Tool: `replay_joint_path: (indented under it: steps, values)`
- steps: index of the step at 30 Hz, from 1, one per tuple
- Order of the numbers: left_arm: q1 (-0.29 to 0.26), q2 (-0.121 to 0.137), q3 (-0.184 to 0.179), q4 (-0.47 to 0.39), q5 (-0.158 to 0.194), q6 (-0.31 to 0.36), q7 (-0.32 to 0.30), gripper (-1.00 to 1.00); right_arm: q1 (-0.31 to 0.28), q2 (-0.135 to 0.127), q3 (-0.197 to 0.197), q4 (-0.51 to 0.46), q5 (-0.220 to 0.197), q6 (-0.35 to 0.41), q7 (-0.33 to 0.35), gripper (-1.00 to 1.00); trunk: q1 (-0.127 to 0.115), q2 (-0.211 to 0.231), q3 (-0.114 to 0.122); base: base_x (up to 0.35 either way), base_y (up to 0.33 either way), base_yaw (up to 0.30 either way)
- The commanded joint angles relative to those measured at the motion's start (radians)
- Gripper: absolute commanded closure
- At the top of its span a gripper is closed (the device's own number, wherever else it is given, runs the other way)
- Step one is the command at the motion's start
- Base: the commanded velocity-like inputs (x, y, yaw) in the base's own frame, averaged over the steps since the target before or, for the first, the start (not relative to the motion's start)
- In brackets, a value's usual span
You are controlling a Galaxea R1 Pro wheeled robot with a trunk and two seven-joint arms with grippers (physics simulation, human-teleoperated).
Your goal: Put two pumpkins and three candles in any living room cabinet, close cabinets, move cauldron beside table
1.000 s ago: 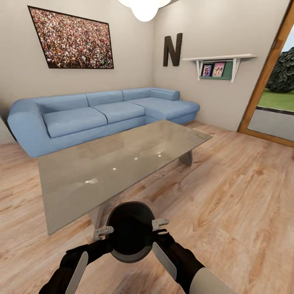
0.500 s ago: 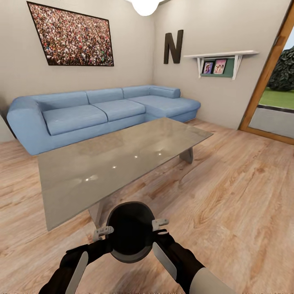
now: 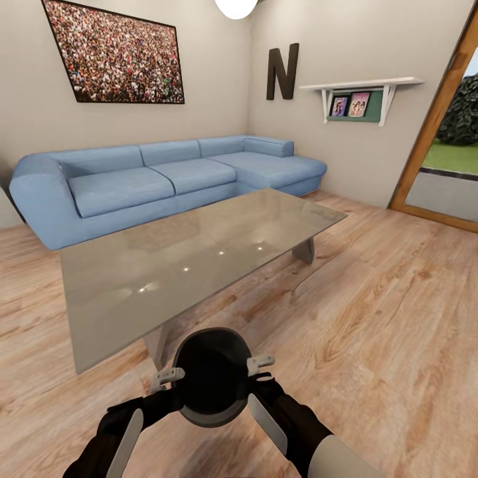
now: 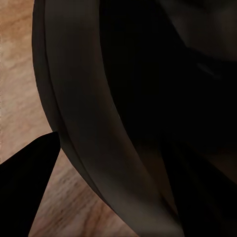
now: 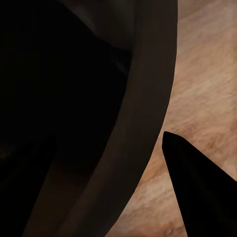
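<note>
A black cauldron [image 3: 211, 378] is held between the robot's two arms low in the head view, just above the wood floor [image 3: 372, 318] and just short of the near edge of a glass-topped coffee table. The left gripper [image 3: 166, 378] grips the pot's rim on one side and the right gripper [image 3: 260, 364] grips it on the other, each with its pale fingers [image 3: 174, 376] pinching the rim. The cauldron's mouth faces the camera; its inside reads as plain dark, and whether anything lies in it cannot be told.

In the left wrist view the cauldron's curved dark wall [image 4: 84, 128] stands close to the lens, with floor boards beside it and one black finger [image 4: 27, 187] at the edge. The right wrist view gives the matching scene: the rim [image 5: 148, 113], the dark hollow, a black finger [image 5: 197, 187] over the boards.

Beyond the coffee table stands a long blue corner sofa [image 3: 159, 176] against the wall, under a framed crowd photograph [image 3: 116, 56]. A large dark letter N [image 3: 282, 63] hangs near a white wall shelf [image 3: 362, 86] carrying two small pictures [image 3: 350, 106]. A wood-framed doorway [image 3: 435, 133] opens onto grass.
</note>
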Motion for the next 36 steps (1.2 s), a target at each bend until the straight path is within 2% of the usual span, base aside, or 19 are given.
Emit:
replay_joint_path:
  steps: [1,6,9,17,26,31,36]
  values:
    - [0.0,0.0,0.002,0.001,-0.002,0.0,-0.001,1.0,0.0,0.001,0.044,-0.029,-0.009,-0.015,0.004,1.0,0.0,0.0,0.0,0.0,0.0,0.0]
    - [0.0,0.001,0.002,0.001,-0.001,0.0,-0.001,1.0,0.0,0.001,0.053,-0.029,-0.014,-0.053,0.01,1.0,0.0,0.0,0.0,0.123,0.0,0.0]
    - [0.0,0.0,0.002,0.001,-0.001,0.0,-0.001,1.0,0.0,0.001,0.071,-0.029,-0.013,-0.057,0.012,1.0,0.0,0.0,0.0,0.072,0.0,0.0]
    - [0.0,0.0,0.002,0.001,-0.001,0.0,-0.002,1.0,0.0,0.001,0.076,-0.029,-0.014,-0.057,0.012,1.0,0.0,0.0,0.0,0.007,0.0,0.0]
    - [0.0,0.001,0.002,0.001,0.0,0.0,-0.001,1.0,-0.001,0.001,0.076,-0.029,-0.016,-0.054,0.012,1.0,0.004,-0.002,-0.035,0.0,0.0,0.0]
    - [0.0,0.001,0.002,0.001,0.003,0.0,-0.001,1.0,-0.001,0.001,0.076,-0.029,-0.016,-0.053,0.012,1.0,0.004,-0.002,-0.035,0.0,0.0,0.0]
    - [0.0,0.001,0.002,0.001,0.003,0.0,-0.001,1.0,-0.001,0.001,0.076,-0.028,-0.016,-0.052,0.012,1.0,0.005,-0.003,-0.046,0.0,0.0,0.0]
